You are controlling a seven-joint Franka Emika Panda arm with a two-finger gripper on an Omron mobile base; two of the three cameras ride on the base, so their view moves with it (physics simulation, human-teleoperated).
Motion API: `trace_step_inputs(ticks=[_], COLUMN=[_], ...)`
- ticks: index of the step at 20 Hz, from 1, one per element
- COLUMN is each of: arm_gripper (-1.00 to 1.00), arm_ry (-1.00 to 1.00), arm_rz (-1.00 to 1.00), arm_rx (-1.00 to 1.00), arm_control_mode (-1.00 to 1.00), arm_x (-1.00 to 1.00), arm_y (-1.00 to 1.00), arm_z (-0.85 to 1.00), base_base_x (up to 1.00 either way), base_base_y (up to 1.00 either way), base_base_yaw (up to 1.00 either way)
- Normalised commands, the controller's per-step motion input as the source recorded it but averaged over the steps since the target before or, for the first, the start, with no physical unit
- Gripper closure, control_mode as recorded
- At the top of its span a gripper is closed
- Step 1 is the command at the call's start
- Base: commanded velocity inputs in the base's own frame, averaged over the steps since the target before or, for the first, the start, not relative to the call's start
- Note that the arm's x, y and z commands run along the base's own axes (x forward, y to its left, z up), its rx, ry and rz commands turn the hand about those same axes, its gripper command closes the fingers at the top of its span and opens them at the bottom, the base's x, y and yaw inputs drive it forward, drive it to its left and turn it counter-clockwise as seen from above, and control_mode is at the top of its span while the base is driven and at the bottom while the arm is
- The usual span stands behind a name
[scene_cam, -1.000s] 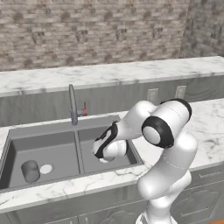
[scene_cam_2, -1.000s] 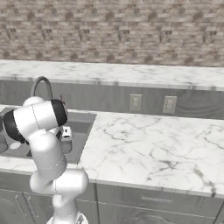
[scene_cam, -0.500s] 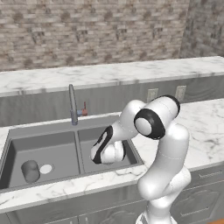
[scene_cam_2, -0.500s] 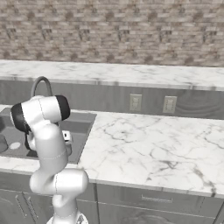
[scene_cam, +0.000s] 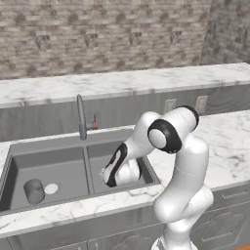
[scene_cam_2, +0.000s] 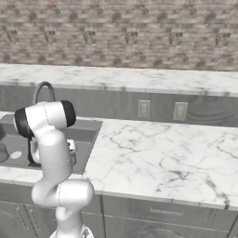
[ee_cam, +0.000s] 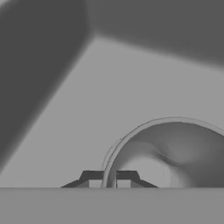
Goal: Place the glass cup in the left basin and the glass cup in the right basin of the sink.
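Sink (scene_cam: pixel 49 146): dark grey, double-basin, set in a marble counter (scene_cam: pixel 219 141), with a slim curved faucet (scene_cam: pixel 80 117) behind the divider. Left basin: one glass cup (scene_cam: pixel 34 190) is seen standing beside the pale round drain (scene_cam: pixel 51 188). Right basin: the gripper (ee_cam: pixel 109 178) is lowered inside it, and a second glass cup (ee_cam: pixel 175 153) is pinched at the rim, one fingertip (ee_cam: pixel 92 177) outside the wall and the other inside. Brick wall (scene_cam: pixel 97 34) is seen behind.
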Motion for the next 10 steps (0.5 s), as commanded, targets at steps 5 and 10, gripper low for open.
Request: trace_step_inputs(ticks=[5, 10], arm_gripper=[-1.00, -1.00], arm_ry=[-0.01, -0.01], arm_rz=[0.00, 0.00], arm_rx=[0.00, 0.00], arm_control_mode=[-1.00, -1.00], arm_x=[0.00, 0.00], arm_y=[0.00, 0.01], arm_z=[-0.11, 0.11], base_base_x=[0.00, 0.00], base_base_y=[0.00, 0.00], base_base_yaw=[0.00, 0.00])
